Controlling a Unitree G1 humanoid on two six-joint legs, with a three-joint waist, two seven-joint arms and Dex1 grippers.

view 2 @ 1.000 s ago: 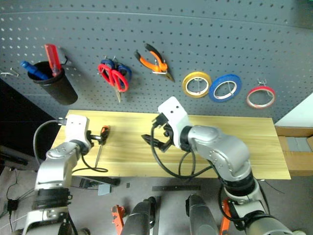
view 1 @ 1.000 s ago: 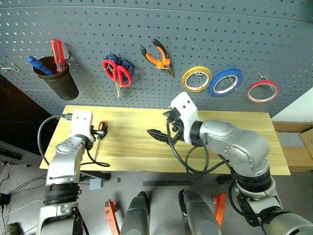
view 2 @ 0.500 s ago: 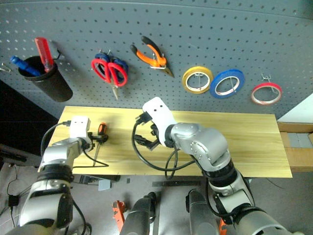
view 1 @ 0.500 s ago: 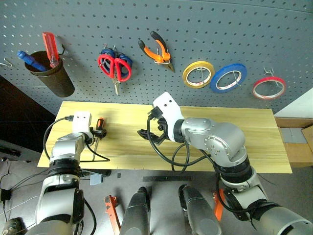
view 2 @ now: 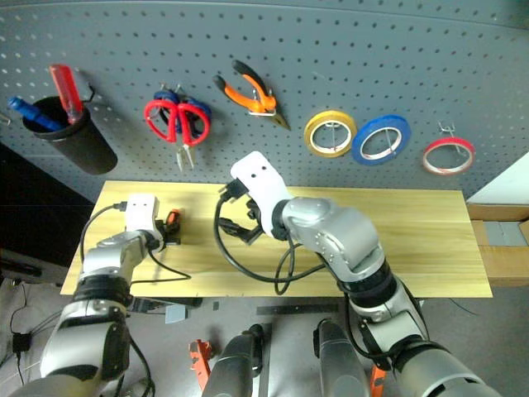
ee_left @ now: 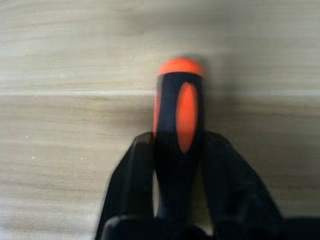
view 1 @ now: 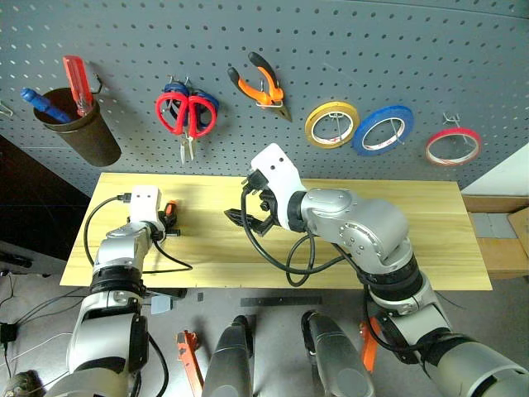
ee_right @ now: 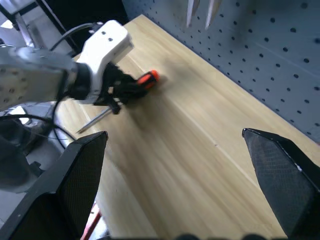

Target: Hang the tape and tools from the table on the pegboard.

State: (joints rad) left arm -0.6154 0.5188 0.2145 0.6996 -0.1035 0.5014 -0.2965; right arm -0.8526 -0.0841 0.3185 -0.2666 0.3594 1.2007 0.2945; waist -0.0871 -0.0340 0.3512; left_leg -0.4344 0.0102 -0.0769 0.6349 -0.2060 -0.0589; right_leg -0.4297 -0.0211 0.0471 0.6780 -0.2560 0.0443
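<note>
We lose the lower end of the screwdriver (ee_left: 179, 130) handle behind the left gripper (ee_left: 180, 165) fingers (ee_left: 131, 175). Its shaft tip sits behind a cable, so we cannot place it. The pegboard (view 1: 347, 50) runs past the picture's edges; blue-handled scissors (view 1: 175, 89) stay mostly behind the red-handled scissors (view 1: 187, 116).

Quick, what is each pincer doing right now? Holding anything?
Left pincer: closed on the screwdriver, which lies on the table.
Right pincer: open, holding nothing.
</note>
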